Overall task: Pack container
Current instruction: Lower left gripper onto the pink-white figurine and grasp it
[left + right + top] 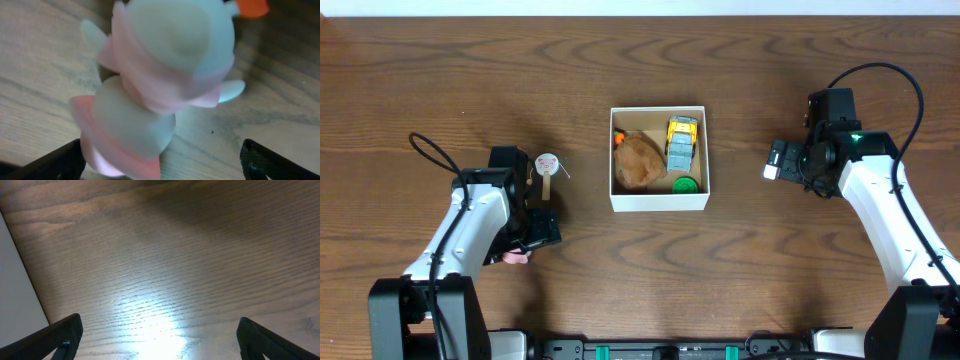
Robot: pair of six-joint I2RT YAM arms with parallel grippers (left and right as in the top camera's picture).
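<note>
We log the container [658,201] as a square, shallow cardboard box with white outer walls and rim and a plain brown inside. It sits flat and upright on the wooden surface [770,260], near the middle, open top facing up, its sides roughly square to the surface's edges.

Contents noted:
- A brown lumpy toy [639,161] fills the left half.
- A yellow toy vehicle [681,141] lies lengthwise along the right wall.
- A green round piece [686,184] sits in the near right corner.
- An orange piece [618,137] peeks out by the left wall.
</note>
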